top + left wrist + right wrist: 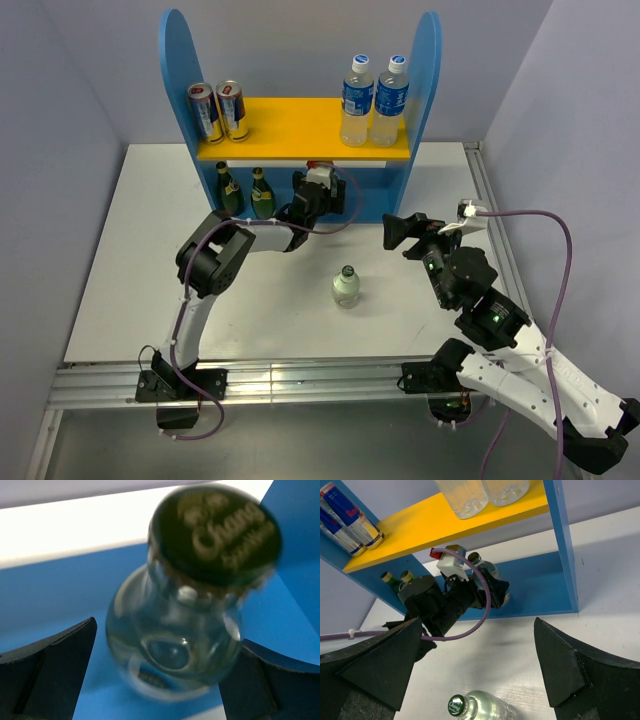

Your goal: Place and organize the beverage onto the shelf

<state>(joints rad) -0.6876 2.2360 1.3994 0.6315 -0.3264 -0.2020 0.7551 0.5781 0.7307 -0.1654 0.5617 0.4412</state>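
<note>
White table (150,300), plain grey walls; shelf (175,60) at the far edge.

Left end effector (168,635): inside the lower level, jaws spread, with one short clear bottle (185,610) between them and a gap showing on one side. The bottle is blurred, so whether it stands settled cannot be told.

Right end effector (479,630): wide, empty, above the right half of the table.

Second short bottle (345,287): mid-table, not yet shelved.

Hazards:
- A finger dragging the bottle on withdrawal could topple it.
- A sideways swing could strike the green bottles (230,190) just beside.
- The retreating arm could clip the mid-table bottle.

Plastic bottles (372,100) and cans (220,110) on the upper board appear unthreatened.
</note>
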